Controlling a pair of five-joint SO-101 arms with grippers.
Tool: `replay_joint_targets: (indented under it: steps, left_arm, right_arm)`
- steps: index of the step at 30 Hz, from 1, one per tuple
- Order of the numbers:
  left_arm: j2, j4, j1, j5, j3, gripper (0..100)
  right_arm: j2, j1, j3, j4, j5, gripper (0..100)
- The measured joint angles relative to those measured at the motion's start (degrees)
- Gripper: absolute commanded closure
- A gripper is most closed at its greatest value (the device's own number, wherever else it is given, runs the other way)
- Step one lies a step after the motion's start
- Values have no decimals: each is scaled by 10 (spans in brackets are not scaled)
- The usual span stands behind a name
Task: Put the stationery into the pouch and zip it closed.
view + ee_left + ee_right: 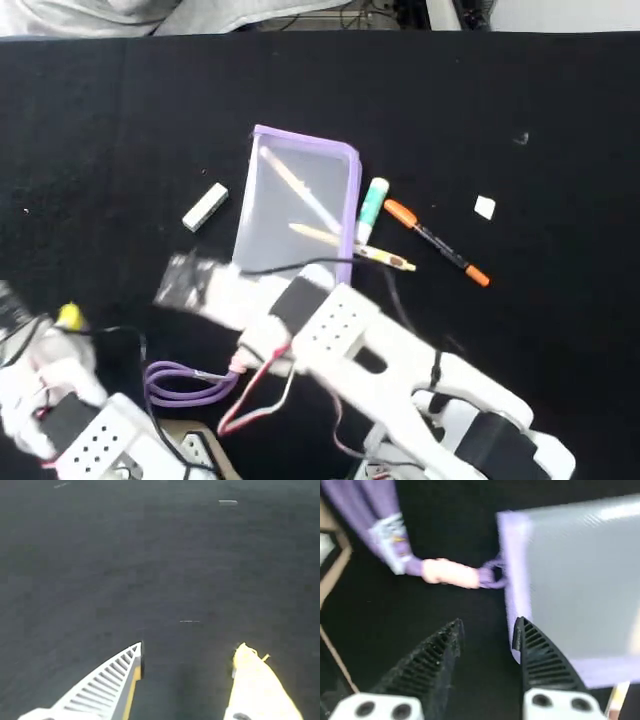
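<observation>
A translucent pouch (pixel 298 200) with a purple edge lies mid-table, with pencils showing through it. A yellow pencil (pixel 380 256) sticks out past its side. Beside it lie a white-and-green stick (pixel 372 205) and an orange-capped pen (pixel 437 242); a white eraser (pixel 205 206) lies to the pouch's left. The right arm (pixel 345 335) stretches to the pouch's near left corner. There my right gripper (pixel 487 630) is open beside the pouch (pixel 580 575), just short of the pink zipper pull (pixel 450 573). My left gripper (pixel 190 652) is open over bare black table at the near left.
A small white scrap (pixel 484 207) lies at the right. A purple strap (pixel 382 515) runs off from the zipper pull. A purple loop (pixel 185 385) and red wires lie by the arm bases. The far half of the black table has free room.
</observation>
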Motion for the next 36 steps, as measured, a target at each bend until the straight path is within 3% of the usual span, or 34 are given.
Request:
replay_joint_targets:
  steps: [5,9,13,17,22,26,36]
  left_arm:
    - [-1,-5,-113,0,0,712]
    - [-1,-68,-192,0,3,712]
    - [-1,-81,-236,0,4,712]
    - [-1,-73,-236,-4,4,712]
    - [0,-16,-173,-47,4,712]
    - [0,4,-149,-45,4,712]
    - [0,4,-148,-42,5,712]
  right_arm:
    - [0,-73,14,-19,13,828]
    - [0,-114,53,-69,13,828]
    - [0,-130,84,-110,13,828]
    - [2,-131,98,-149,13,829]
    - [83,-131,91,-189,13,852]
    - [175,-128,20,-169,14,985]
    - [241,-119,-61,-129,-12,988]
